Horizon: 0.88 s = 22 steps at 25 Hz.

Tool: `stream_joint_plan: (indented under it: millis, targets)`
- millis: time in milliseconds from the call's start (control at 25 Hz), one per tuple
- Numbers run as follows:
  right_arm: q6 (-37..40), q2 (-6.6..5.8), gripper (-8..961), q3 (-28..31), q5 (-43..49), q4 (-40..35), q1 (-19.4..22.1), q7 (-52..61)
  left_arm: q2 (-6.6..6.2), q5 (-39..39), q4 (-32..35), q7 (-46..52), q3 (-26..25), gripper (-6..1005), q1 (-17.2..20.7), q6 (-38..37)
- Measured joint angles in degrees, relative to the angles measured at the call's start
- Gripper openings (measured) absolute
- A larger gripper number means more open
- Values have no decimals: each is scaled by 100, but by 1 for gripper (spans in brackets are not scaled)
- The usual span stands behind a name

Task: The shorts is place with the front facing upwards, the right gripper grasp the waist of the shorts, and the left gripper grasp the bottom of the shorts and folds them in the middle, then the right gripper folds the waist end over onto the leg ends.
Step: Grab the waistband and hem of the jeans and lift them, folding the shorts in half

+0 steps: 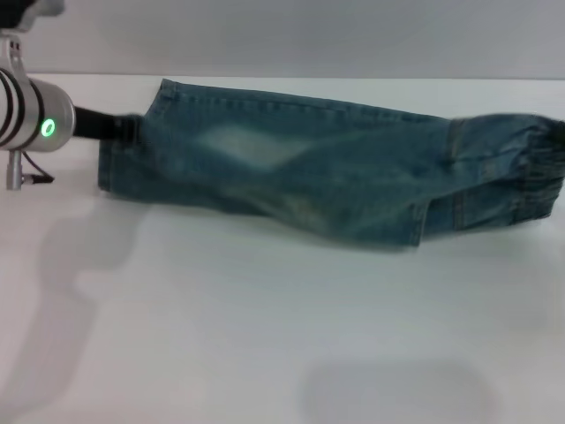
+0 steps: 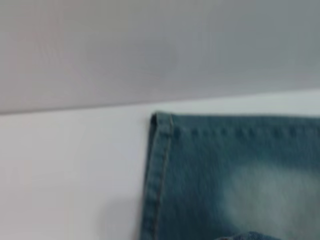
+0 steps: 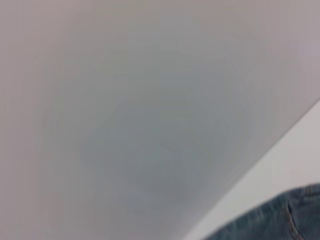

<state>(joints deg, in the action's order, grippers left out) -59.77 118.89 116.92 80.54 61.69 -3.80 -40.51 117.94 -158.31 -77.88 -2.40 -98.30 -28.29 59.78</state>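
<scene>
The blue denim shorts are being folded lengthwise across the far part of the white table. Their puckered elastic waist is at the right end. The bottom of the shorts is at the left end. My left gripper reaches in from the left on its white-silver arm and meets the denim at that end's upper part. The left wrist view shows a stitched hem lying flat on the table. A corner of denim shows in the right wrist view. The right gripper is out of view.
A pale grey wall rises just behind the table's far edge, close to the shorts. Bare white tabletop stretches from the shorts toward me, with the left arm's shadow on it.
</scene>
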Motion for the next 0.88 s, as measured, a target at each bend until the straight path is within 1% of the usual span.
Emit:
stream_joint_plan:
  millis: [160,240,600,760,880]
  targets:
    - [-103,11,8,198,-750,-579,-60,-534,4,144,191,34,-45,166,8,-453]
    - [-158,-2,8,250,-905,-756,-124,-610,3,220,264,43,-60,169,-6,-590]
    - [-248,1,7,581,-941,-1291,-365,-709,12,479,450,37,-82,179,-39,-1063]
    - [-253,-8,7,771,-943,-1572,-563,-848,0,636,678,3,-84,184,-133,-1279]
    - [-257,-14,29,972,-945,-1725,-706,-931,2,658,852,1,-69,188,-242,-1430]
